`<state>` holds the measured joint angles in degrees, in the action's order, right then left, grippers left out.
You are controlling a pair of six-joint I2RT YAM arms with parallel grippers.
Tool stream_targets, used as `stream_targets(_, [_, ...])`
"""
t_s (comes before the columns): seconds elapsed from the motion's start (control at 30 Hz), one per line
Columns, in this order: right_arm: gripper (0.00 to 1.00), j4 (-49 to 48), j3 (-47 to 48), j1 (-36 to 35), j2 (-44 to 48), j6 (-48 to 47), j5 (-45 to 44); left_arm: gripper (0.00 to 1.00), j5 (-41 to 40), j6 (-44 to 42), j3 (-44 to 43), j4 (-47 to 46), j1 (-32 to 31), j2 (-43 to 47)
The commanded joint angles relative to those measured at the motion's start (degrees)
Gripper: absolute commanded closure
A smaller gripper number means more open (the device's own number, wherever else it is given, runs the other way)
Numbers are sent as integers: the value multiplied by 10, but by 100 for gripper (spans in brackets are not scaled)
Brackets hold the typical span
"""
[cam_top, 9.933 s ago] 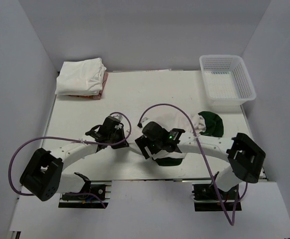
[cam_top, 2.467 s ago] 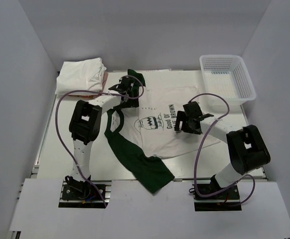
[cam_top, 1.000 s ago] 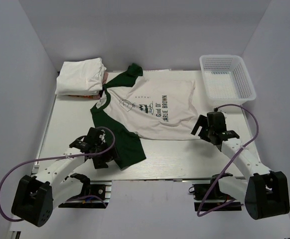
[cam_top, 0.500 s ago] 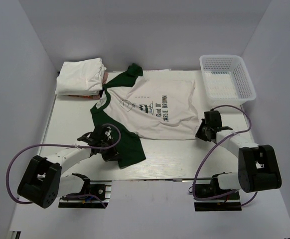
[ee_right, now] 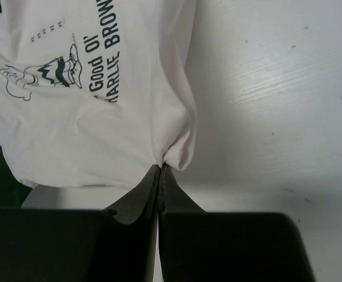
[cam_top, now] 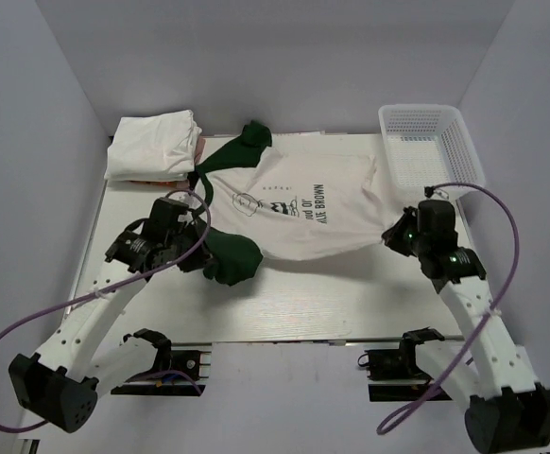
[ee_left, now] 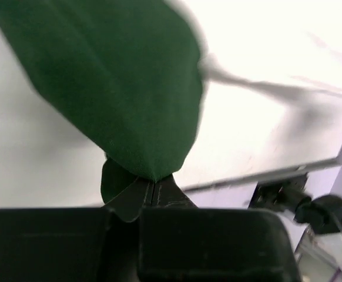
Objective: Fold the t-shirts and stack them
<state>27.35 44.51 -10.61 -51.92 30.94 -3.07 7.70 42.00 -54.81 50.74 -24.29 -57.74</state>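
Observation:
The cream-white t-shirt with dark green sleeves and black lettering hangs stretched between my two grippers, its far sleeve still on the table. My left gripper is shut on the near green sleeve, which bunches at the closed tips. My right gripper is shut on a pinch of the shirt's white hem, jaws pressed together. The cartoon face and lettering show in the right wrist view. A folded stack of white t-shirts lies at the back left, with an orange-pink one beneath.
A white plastic lattice basket stands at the back right corner. White walls close in the table on three sides. The table's near edge runs just in front of both arm bases.
Both grippers went from open to shut on the shirt and rose. The near sleeve and the hem corner are lifted off the table, so the shirt now sags between them.

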Motion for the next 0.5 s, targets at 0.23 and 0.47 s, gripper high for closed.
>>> stream_targets(0.23, [80, 295, -78, 2, 74, 54, -19, 65, 99, 16, 135, 234, -1, 60])
stream_targets(0.47, [10, 199, -1, 0, 43, -1, -21, 0, 24, -16, 6, 179, -1, 12])
